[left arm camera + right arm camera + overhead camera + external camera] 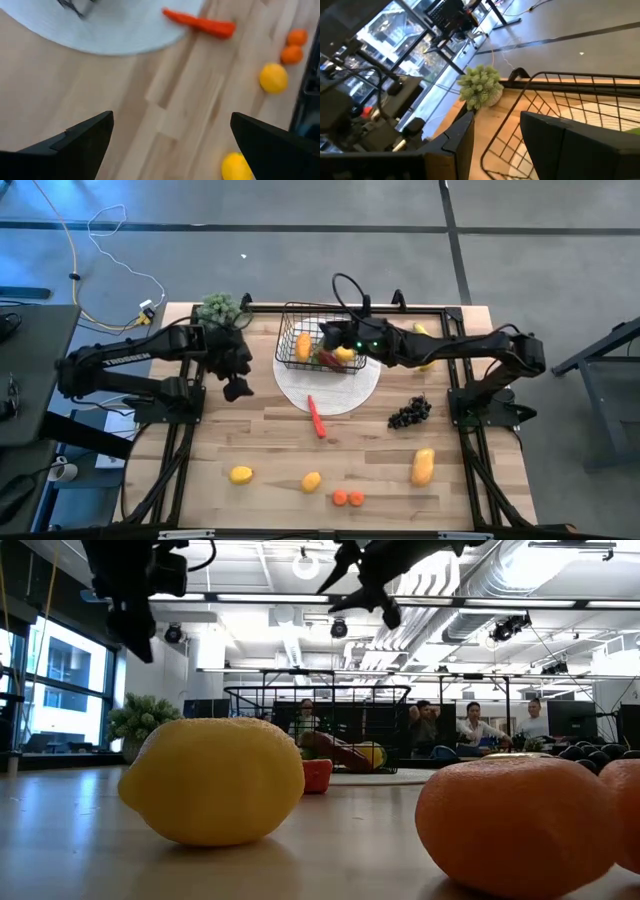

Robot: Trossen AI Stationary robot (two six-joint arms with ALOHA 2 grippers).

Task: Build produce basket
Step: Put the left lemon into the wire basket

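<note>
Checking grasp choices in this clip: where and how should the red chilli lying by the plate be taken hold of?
Grip the red chilli across its narrow middle, coming straight down from above. It lies flat, half over the white plate edge, long axis running towards the table's front, so the fingers should close across its width. The open left gripper hovers nearest; the right gripper is over the basket.

Probably an open-plan office-lab: exposed ceiling ducts (520, 580), seated people (470, 725).
</note>
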